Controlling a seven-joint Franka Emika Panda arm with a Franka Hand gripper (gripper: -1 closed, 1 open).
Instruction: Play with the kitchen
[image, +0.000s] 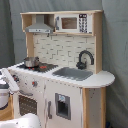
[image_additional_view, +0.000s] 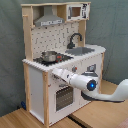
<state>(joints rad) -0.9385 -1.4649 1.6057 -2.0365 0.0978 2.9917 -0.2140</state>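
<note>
The kitchen (image: 60, 70) (image_additional_view: 62, 55) stood on a light wooden table (image_additional_view: 15, 120) in front of a plain grey backdrop (image: 117, 45) (image_additional_view: 10, 45) that filled the room behind it in both exterior views. In the second exterior view the kitchen sat toward the table's rear, with a dark seam running across the boards ahead of its base.

Its white top carried a small metal pot (image: 31, 62) (image_additional_view: 49, 56) on the red-ringed hob (image: 45, 66) (image_additional_view: 57, 58), with the grey sink (image: 72, 73) (image_additional_view: 80, 50) beside it and the black faucet (image: 85, 59) (image_additional_view: 74, 39) arched behind the sink. A tiled back panel rose above the top to a range hood (image: 40, 25) (image_additional_view: 49, 19) and a toy microwave (image: 72, 22) (image_additional_view: 76, 12) under the wooden shelf. Below, the oven door (image: 27, 104) (image_additional_view: 63, 96) showed a dark window.

The arm (image_additional_view: 95, 87) reached in from the second exterior view's right, its white forearm roughly level, a blue-lit ring at the joint. The wrist pointed at the kitchen's front panel, just above the oven door and below the hob's edge. The hand (image_additional_view: 54, 74) was at the panel near its upper corner; whether its fingers were wide or narrow could not be told. In the first exterior view only white parts of the arm (image: 7, 85) showed at the first exterior view's left edge, beside the knobs (image: 34, 84).
</note>
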